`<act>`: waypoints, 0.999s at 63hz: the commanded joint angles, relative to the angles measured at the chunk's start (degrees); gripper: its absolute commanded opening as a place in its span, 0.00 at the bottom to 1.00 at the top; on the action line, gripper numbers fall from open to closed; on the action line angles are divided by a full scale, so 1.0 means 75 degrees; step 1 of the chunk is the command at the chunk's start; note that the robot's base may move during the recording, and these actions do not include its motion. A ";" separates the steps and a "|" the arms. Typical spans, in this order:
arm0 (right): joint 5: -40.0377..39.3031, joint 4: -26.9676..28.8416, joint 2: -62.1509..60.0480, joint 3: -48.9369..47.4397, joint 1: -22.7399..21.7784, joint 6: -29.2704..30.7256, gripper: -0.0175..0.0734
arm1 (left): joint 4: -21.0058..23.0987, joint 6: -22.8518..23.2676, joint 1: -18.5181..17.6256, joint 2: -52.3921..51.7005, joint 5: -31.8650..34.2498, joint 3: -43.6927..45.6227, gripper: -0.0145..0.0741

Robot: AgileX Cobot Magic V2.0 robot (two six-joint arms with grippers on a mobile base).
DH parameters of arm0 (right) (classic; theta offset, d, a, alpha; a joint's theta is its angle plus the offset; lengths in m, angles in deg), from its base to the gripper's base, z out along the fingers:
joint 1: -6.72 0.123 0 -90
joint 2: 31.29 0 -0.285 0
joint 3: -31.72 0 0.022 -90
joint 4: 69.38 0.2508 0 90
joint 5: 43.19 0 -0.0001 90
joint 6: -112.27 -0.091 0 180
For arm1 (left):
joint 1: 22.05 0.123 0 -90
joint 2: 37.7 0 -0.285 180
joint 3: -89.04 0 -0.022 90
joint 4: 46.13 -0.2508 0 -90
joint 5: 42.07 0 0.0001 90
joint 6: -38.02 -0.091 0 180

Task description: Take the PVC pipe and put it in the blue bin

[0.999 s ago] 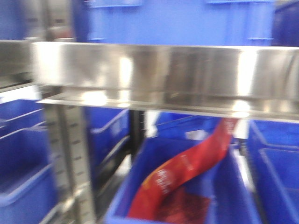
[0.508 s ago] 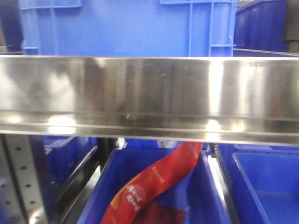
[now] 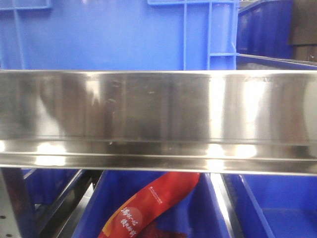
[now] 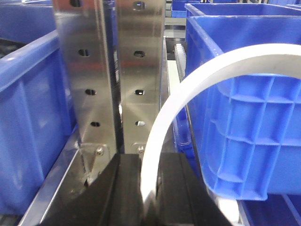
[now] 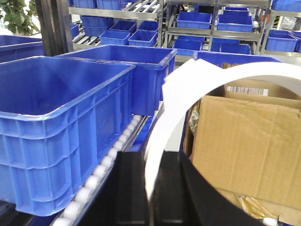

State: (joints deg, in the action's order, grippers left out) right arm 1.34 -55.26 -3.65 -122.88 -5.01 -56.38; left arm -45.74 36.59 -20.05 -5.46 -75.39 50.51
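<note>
In the left wrist view a white arc that is part of my left gripper (image 4: pixel 149 162) curves up and to the right, in front of a blue bin (image 4: pixel 244 117). In the right wrist view a white arc that is part of my right gripper (image 5: pixel 154 160) curves up and right above a cardboard box. A large open blue bin (image 5: pixel 56 103) stands to its left. No gripper or pipe shows in the front view.
A steel shelf beam (image 3: pixel 158 119) fills the front view, with blue bins (image 3: pixel 109 34) above it and a red packet (image 3: pixel 148 203) in a bin below. Steel uprights (image 4: pixel 113 70) stand ahead of the left gripper. A cardboard box (image 5: pixel 249 141) and a roller track (image 5: pixel 108 160) flank the right gripper.
The front view has shifted: the steel beam now looks larger and sits lower in the frame, and the bin with the red packet has slid down and left, partly out of view.
</note>
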 commanded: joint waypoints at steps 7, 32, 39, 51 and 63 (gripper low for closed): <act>-0.0197 -0.0006 -0.0012 0.0020 -0.0015 0.0033 0.01 | 0.0059 0.0074 0.0024 -0.0039 0.0183 -0.0011 0.04; -0.0197 -0.0006 -0.0012 0.0020 -0.0015 0.0033 0.01 | 0.0059 0.0074 0.0024 -0.0039 0.0183 -0.0011 0.04; -0.0197 -0.0006 -0.0012 0.0020 -0.0015 0.0033 0.01 | 0.0059 0.0074 0.0024 -0.0039 0.0183 -0.0011 0.04; -0.0301 -0.0006 -0.0012 0.0020 -0.0015 0.0033 0.01 | -0.0137 0.0035 0.0024 -0.0039 0.0553 -0.0011 0.04; -0.0339 -0.0006 -0.0012 0.0020 -0.0015 0.0033 0.01 | -0.0137 0.0035 0.0024 -0.0039 0.0823 -0.0011 0.04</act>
State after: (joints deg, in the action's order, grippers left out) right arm 0.85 -55.26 -3.65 -122.88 -5.01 -56.38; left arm -46.77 36.59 -20.05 -5.46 -71.69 50.51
